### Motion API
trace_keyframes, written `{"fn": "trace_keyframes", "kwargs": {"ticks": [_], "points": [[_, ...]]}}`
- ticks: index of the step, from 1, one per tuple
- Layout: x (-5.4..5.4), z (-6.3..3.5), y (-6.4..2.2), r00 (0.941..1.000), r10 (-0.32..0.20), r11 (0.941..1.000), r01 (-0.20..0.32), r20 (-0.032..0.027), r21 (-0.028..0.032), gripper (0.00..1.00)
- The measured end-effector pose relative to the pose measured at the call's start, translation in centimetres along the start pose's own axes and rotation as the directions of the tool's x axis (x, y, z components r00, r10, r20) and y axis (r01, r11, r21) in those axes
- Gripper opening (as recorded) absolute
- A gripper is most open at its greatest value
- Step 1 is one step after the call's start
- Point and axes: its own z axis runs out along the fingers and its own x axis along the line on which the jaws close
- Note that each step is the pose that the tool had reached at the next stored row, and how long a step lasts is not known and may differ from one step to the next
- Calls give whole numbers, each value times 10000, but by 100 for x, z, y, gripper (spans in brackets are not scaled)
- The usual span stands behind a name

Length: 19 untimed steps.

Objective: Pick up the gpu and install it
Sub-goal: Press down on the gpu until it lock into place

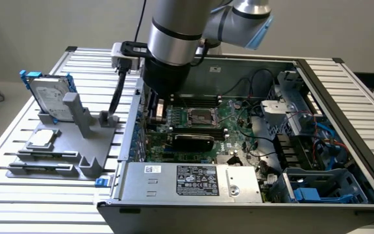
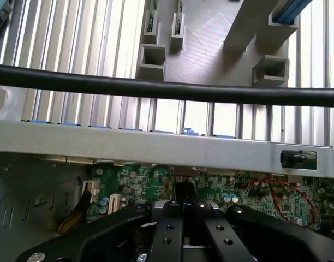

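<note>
The gpu (image 1: 191, 141), a small card with a black rounded shroud and a green board edge, stands on the motherboard (image 1: 233, 126) inside the open computer case (image 1: 194, 187), just in front of the CPU socket (image 1: 197, 116). My gripper (image 1: 158, 114) hangs low inside the case beside its wall on the exterior view's left, a short way from the gpu and apart from it. In the wrist view the black fingers (image 2: 168, 229) of my gripper (image 2: 183, 210) meet over the green board, shut. I cannot make out anything held between them.
A grey parts holder (image 1: 64, 141) on the slatted table carries a silver hard drive in a blue frame (image 1: 47, 97). A black cable (image 2: 167, 93) crosses the wrist view. The power supply (image 1: 194, 183) and loose cables (image 1: 330, 141) crowd the case's front and right.
</note>
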Motion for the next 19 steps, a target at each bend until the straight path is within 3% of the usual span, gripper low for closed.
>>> {"fn": "trace_keyframes", "kwargs": {"ticks": [7, 19], "points": [[-9, -6, 23, 10000, 17, 10000, -17, -67, -23, 11], [-26, -16, 42, 10000, 47, 10000, -47, -69, -24, 11]]}}
